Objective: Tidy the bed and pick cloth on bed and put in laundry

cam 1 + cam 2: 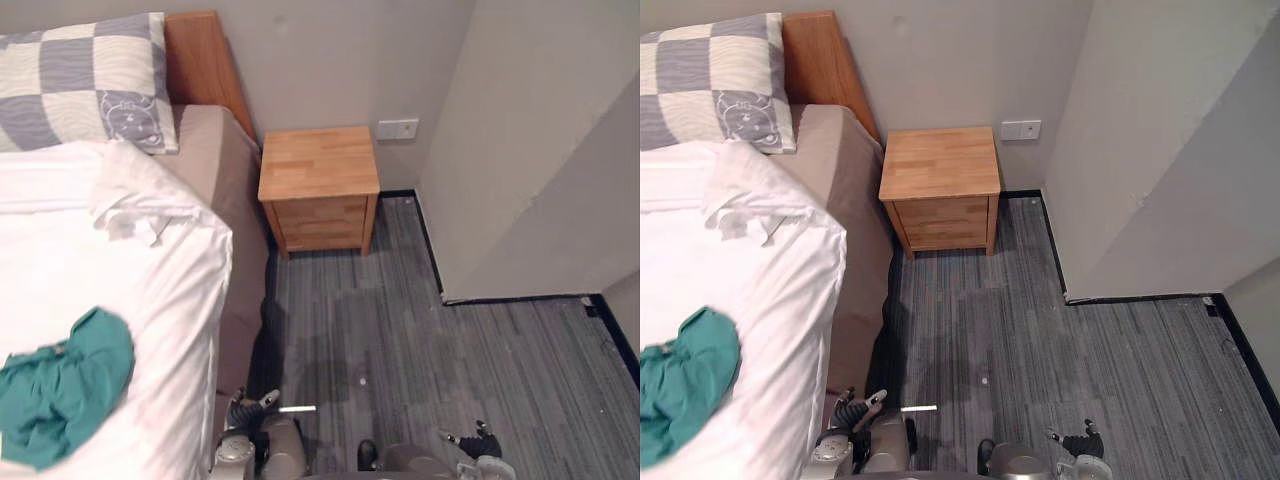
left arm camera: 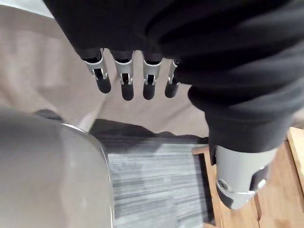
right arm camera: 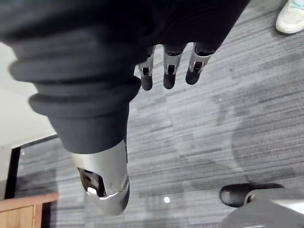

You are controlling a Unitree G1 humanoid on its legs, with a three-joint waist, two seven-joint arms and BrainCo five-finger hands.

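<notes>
The green cloth (image 1: 62, 385) lies crumpled on the white bed (image 1: 160, 280), near its edge. My left robot hand (image 2: 127, 85) hangs by the bed's side, fingers straight and empty. My right robot hand (image 3: 169, 76) is the same, over the grey floor (image 3: 228, 123).

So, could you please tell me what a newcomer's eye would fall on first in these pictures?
The crumpled teal-green cloth stands out first, lying on the white duvet near the side edge of the bed. Next come the wooden nightstand beside the bed and the grey checked pillow at the headboard. The left hand and right hand hang open and empty, off the bed.
</notes>
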